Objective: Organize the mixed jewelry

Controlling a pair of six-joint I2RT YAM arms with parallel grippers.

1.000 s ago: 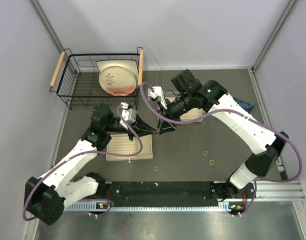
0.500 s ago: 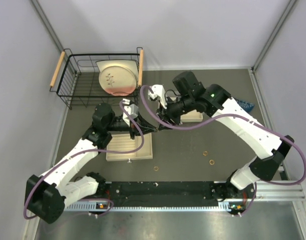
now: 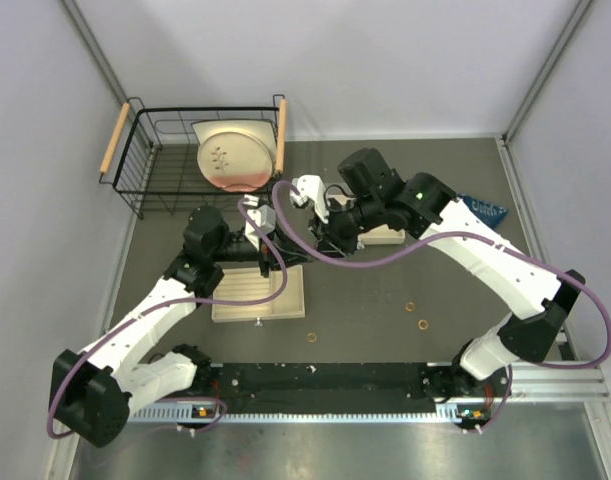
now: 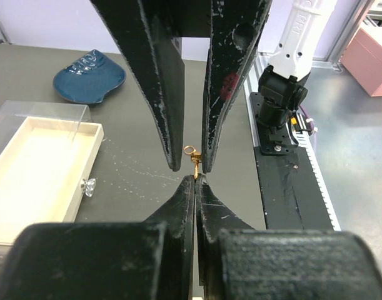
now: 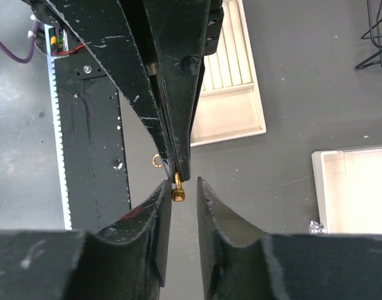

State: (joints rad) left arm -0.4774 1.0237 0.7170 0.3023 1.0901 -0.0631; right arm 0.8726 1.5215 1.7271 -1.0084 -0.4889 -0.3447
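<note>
- The right tool (image 5: 182,184) has swung across to the left tool (image 4: 195,178); its jaws are narrowing but remain apart.
- The left tool stays clenched on a gold piece (image 4: 192,160), held in midair between the right jaws.
- Handover looks imminent; other rings (image 3: 410,307) wait on the worktop (image 3: 365,300).

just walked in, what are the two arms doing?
Looks like a mid-air handover. The left gripper is shut on a small gold piece. The right gripper has its jaws either side of that piece, apart, not clamped. Three gold rings lie loose on the table.
</note>
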